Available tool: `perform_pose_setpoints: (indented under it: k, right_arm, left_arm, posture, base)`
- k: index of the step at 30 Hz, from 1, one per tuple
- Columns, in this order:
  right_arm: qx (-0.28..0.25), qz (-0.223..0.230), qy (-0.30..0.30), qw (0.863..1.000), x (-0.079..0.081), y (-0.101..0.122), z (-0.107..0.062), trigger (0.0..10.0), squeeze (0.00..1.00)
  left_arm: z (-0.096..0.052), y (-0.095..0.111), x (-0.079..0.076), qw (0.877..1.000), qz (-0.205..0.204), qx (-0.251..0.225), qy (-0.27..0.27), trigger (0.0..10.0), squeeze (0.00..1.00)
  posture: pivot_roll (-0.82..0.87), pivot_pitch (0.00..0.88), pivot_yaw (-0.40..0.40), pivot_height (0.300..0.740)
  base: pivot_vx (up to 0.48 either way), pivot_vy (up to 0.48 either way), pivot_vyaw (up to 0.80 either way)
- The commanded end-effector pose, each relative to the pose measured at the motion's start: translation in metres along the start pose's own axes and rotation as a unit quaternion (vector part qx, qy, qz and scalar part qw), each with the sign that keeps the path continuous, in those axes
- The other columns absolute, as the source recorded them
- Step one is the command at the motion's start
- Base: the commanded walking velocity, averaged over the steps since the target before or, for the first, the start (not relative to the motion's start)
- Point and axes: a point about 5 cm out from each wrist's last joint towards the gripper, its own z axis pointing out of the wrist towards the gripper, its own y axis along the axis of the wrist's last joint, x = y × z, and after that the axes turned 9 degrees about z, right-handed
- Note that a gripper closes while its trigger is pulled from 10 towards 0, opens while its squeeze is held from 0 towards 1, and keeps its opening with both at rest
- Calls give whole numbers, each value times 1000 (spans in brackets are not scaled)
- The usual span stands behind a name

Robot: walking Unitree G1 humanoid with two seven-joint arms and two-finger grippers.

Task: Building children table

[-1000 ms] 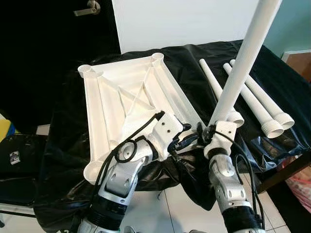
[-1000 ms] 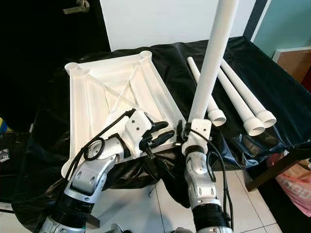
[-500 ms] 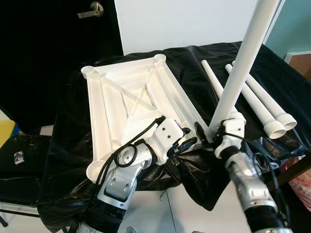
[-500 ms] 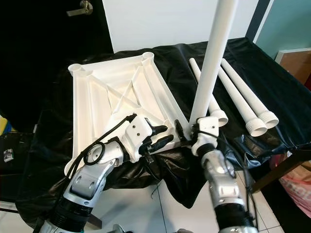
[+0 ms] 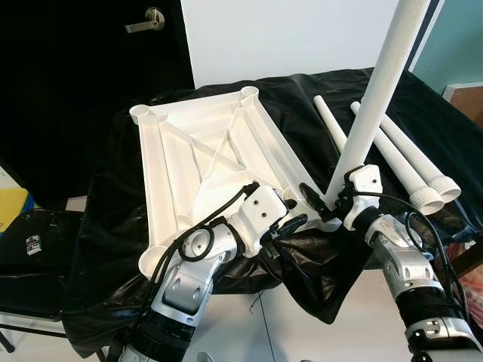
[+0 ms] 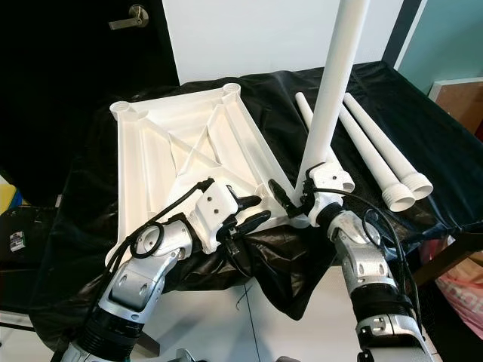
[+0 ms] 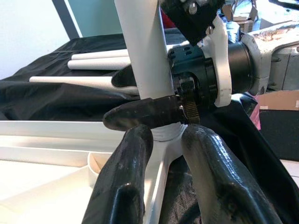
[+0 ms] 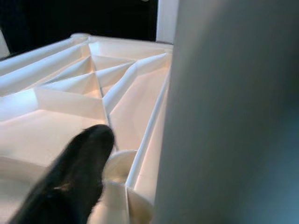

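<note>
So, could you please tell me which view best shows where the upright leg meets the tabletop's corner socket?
The left wrist view: the upright leg enters the corner socket close up, the right end effector open around it. The eye views show that joint small; the right wrist view shows the leg as a blur beside the tabletop.

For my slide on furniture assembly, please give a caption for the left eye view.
Right gripper is open around a white leg in the near corner socket of the upturned tabletop; left gripper steadies the edge.

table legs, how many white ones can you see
4. One leg stands upright at the near right corner socket of the tabletop, with the right tool's open fingers around it. Three loose legs lie on the black cloth beside it.
</note>
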Motion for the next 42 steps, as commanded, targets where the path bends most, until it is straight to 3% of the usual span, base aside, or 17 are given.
perform_pose_setpoints:
  k: [1,10,11,19,21,23,25,26,28,29,30,33,36,42]
  right_arm:
    - [14,7,10,1000,1,-5,0,0,0]
    - [57,-2,-26,998,-4,-25,-6,0,0]
    - [59,9,-36,998,-4,-28,-7,10000,0]
    - [42,56,-113,991,5,-33,-6,10000,0]
    - [37,73,-176,981,10,-35,-4,10000,0]
    - [37,73,-176,981,10,-35,-4,10000,0]
    - [36,90,-248,964,14,-38,-5,10000,0]
    - [36,90,-248,964,14,-38,-5,10000,0]
    - [35,107,-308,945,17,-41,-6,10000,0]
    - [35,107,-308,945,17,-41,-6,10000,0]
    - [29,123,-375,919,22,-43,-6,10000,0]
    - [21,134,-406,904,28,-41,-4,10000,0]
    - [14,147,-374,916,41,-38,5,10000,0]
    - [-12,137,-355,925,44,-27,7,10000,0]
  left_arm:
    - [-1,-4,4,999,9,14,41,10000,0]
    - [-2,-5,5,999,9,17,45,10000,0]
    - [-1,-6,5,999,9,18,46,10000,0]
    - [-1,-11,6,998,4,27,54,10000,0]
    - [-1,-13,5,998,-1,32,56,10000,0]
    - [-1,-13,5,998,-1,32,56,10000,0]
    - [-1,-15,4,998,-3,36,56,10000,0]
    - [-1,-15,4,998,-3,36,56,10000,0]
    - [-1,-16,4,998,-2,39,57,10000,0]
    - [-1,-16,4,998,-2,39,57,10000,0]
    - [-1,-16,5,998,-2,39,59,10000,0]
    - [0,-16,5,997,-3,39,60,10000,0]
    - [1,-16,4,997,-6,38,62,10000,0]
    - [0,-16,5,997,-6,39,64,10000,0]
  posture:
    - [-50,0,15,740]
    - [-63,0,24,740]
    - [-63,0,24,740]
    - [-71,1,30,740]
    - [-75,7,31,740]
    - [-75,7,31,740]
    - [-75,14,30,740]
    - [-75,14,30,740]
    - [-75,16,28,740]
    - [-75,16,28,740]
    - [-76,19,24,740]
    - [-75,22,23,740]
    - [-76,25,22,740]
    - [-70,39,18,740]
  base:
    - [0,0,0]
    - [0,0,0]
    - [0,0,0]
    - [0,0,0]
    - [0,0,0]
    - [0,0,0]
    - [0,0,0]
    - [0,0,0]
    - [0,0,0]
    - [0,0,0]
    - [0,0,0]
    - [0,0,0]
    - [0,0,0]
    - [0,0,0]
